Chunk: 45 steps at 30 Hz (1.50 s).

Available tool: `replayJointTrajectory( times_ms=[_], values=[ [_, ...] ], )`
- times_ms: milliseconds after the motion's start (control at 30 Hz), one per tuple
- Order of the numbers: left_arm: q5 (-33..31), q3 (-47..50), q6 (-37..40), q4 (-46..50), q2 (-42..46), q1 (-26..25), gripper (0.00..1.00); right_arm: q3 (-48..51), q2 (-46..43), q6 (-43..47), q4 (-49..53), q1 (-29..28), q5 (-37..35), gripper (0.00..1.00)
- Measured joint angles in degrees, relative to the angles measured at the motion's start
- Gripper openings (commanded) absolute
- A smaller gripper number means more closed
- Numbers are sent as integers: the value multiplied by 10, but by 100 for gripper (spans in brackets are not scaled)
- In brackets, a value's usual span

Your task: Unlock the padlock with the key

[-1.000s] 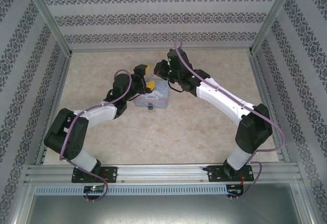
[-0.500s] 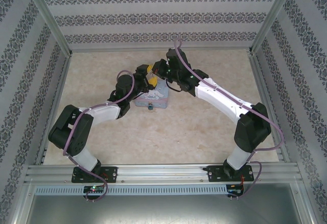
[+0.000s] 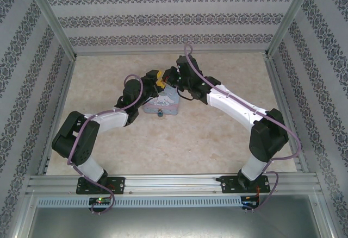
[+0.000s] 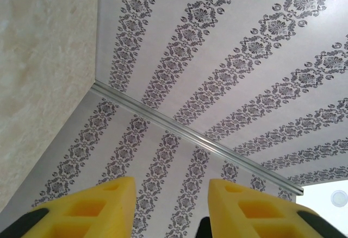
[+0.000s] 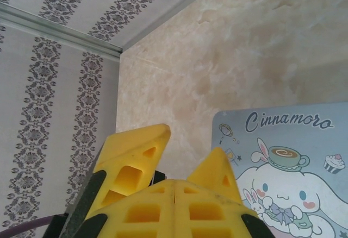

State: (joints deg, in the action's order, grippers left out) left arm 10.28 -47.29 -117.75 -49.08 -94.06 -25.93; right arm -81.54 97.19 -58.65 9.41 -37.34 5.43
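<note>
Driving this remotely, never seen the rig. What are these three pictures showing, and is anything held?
The machine is two robot arms bolted at the table's near edge. The overhead picture looks down from behind them: the left gripper and right gripper meet above a cartoon tin, with the small dark padlock at the tin's near edge. The other two come from wrist cameras, so the yellow blocks at the bottom are that gripper's own fingers. The left ones stand apart with a small black thing between them; the right ones are pressed together, and whether they pinch anything thin is too small to tell.
</note>
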Motion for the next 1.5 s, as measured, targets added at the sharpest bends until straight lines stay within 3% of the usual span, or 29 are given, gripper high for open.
replayJointTrajectory(
  times_ms=[100,333,533,1067,1500],
  values=[
    [-1,0,0,-1,0,0,39,8,0,0,-2,1,0,0],
    [0,4,2,-2,0,0,58,11,-1,-2,-3,1,0,0],
    [-1,12,1,-2,0,0,64,0,-2,-2,-2,5,0,0],
    [-1,14,-5,-9,-10,0,63,-31,0,-4,-7,4,3,0],
    [-10,14,-12,-29,-12,-4,54,-8,5,-17,-22,4,5,0]
  ],
)
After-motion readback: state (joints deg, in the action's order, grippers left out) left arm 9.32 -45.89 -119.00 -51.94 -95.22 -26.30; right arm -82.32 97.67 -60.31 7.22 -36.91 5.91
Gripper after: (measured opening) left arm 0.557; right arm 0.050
